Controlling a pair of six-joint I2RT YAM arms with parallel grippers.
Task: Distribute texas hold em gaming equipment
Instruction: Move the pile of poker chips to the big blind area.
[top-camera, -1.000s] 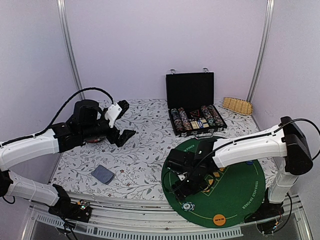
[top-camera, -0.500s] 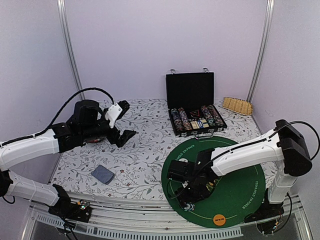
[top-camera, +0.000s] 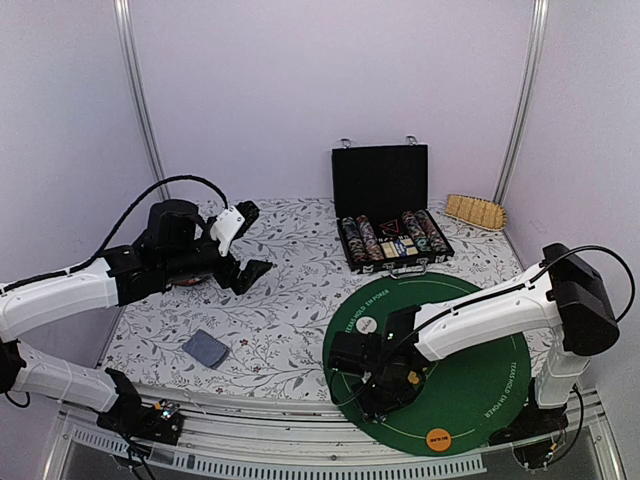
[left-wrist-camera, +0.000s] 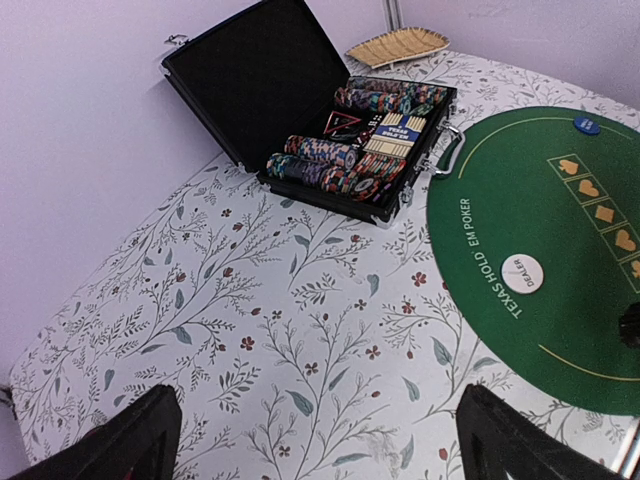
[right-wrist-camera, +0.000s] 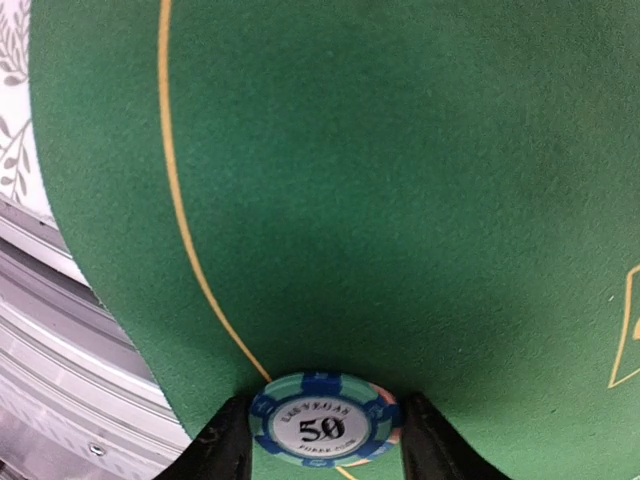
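A blue-and-teal striped poker chip (right-wrist-camera: 325, 428) marked 50 lies on a second chip near the green mat's (top-camera: 470, 390) front-left edge. My right gripper (right-wrist-camera: 324, 445) has a finger against each side of this small stack; from above the gripper (top-camera: 385, 395) hides it. A white dealer disc (top-camera: 366, 325) (left-wrist-camera: 523, 272), an orange disc (top-camera: 437, 436) and a blue disc (left-wrist-camera: 587, 125) lie on the mat. A blue-grey card deck (top-camera: 205, 348) lies front left. My left gripper (top-camera: 252, 240) (left-wrist-camera: 320, 435) hangs wide open above the floral cloth, with nothing in it.
An open black case (top-camera: 392, 240) (left-wrist-camera: 350, 150) with rows of chips and cards stands behind the mat. A woven tan piece (top-camera: 475, 210) lies at the back right. The table's front rail (right-wrist-camera: 60, 340) runs just past the mat's edge.
My right gripper has moved slightly toward the front across the mat to the chip stack, and its fingers have narrowed onto it. The left arm has stayed still.
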